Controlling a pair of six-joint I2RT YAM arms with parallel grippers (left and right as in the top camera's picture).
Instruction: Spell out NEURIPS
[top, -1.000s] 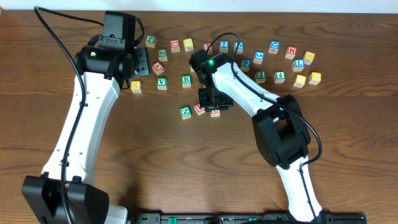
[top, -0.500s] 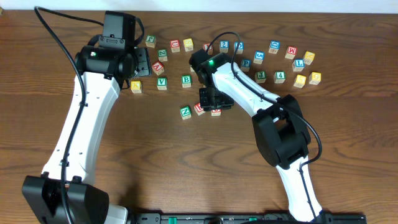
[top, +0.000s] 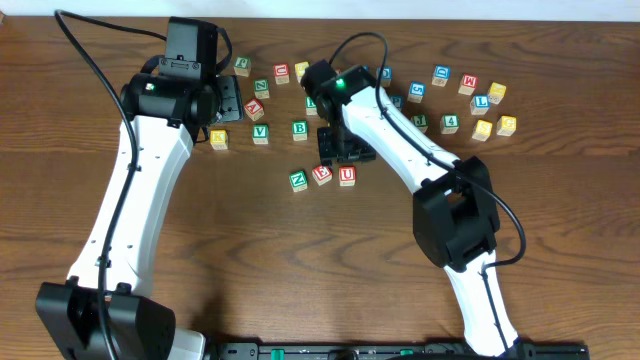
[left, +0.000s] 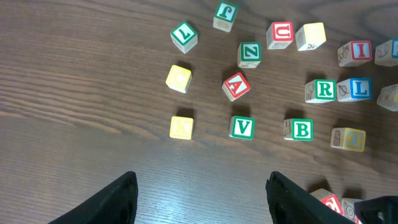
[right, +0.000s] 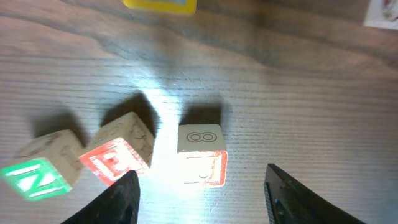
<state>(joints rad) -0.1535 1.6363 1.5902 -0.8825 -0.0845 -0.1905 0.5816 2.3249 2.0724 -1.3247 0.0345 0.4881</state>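
Three cubes stand in a row at mid-table: green Z (top: 298, 181), red E (top: 322, 174), red U (top: 346, 176). In the right wrist view the green Z (right: 37, 175), red E (right: 115, 158) and red U (right: 202, 165) lie just ahead of my right gripper (right: 200, 185), which is open and holds nothing. From overhead, that right gripper (top: 340, 146) hangs just behind the row. My left gripper (left: 202, 185) is open and empty over bare wood. Ahead of it lie a green R (left: 323, 89) and a red I (left: 359, 51).
Loose cubes lie behind the row: green V (left: 242, 127), green B (left: 302, 130), red A (left: 236, 86), a green N (left: 250, 53), another red U (left: 281, 33), yellow cubes (left: 181, 127). More cubes (top: 470, 100) are scattered at the back right. The right arm (top: 390, 125) crosses over some.
My right gripper has opened, let go of the red U and drawn back toward the far side. The U now stands in the row beside the E. The left arm has not moved.
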